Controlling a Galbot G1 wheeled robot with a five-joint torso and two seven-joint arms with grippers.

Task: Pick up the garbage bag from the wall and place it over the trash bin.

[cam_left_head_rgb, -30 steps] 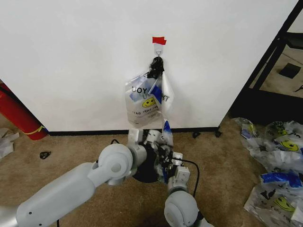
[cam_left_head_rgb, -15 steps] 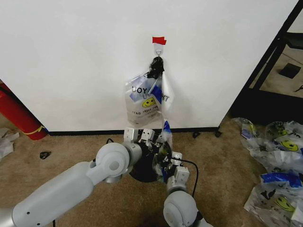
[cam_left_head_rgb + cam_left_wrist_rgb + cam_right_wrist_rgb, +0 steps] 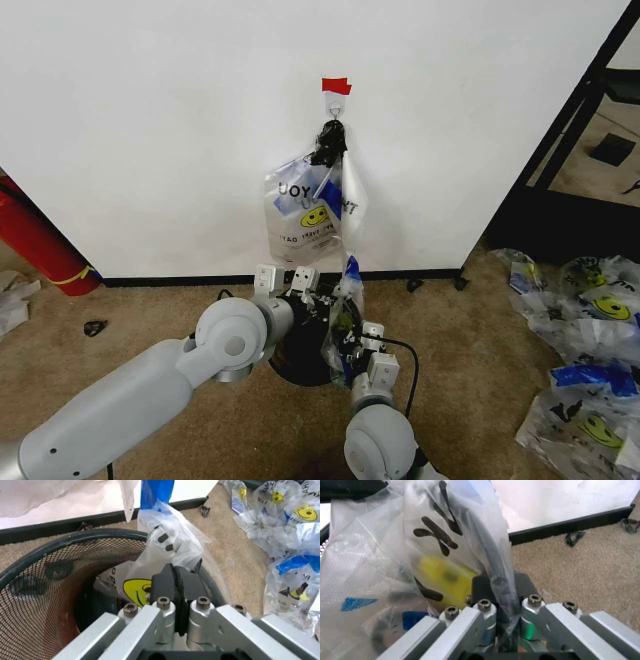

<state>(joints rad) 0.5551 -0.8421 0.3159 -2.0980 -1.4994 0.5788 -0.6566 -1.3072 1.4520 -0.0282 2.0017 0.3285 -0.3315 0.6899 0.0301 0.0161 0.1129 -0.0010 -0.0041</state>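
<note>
Fingers: right gripper pinching garbage bag; left gripper closed on the bag's edge, over trash bin.

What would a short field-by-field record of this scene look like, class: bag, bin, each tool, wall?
bag: garbage bag draped at the rim of the trash bin, partly inside
left tool: shut, above the bin's mouth
right tool: shut on the garbage bag
wall: white, with a bunch of bags on a hook under red tape
</note>
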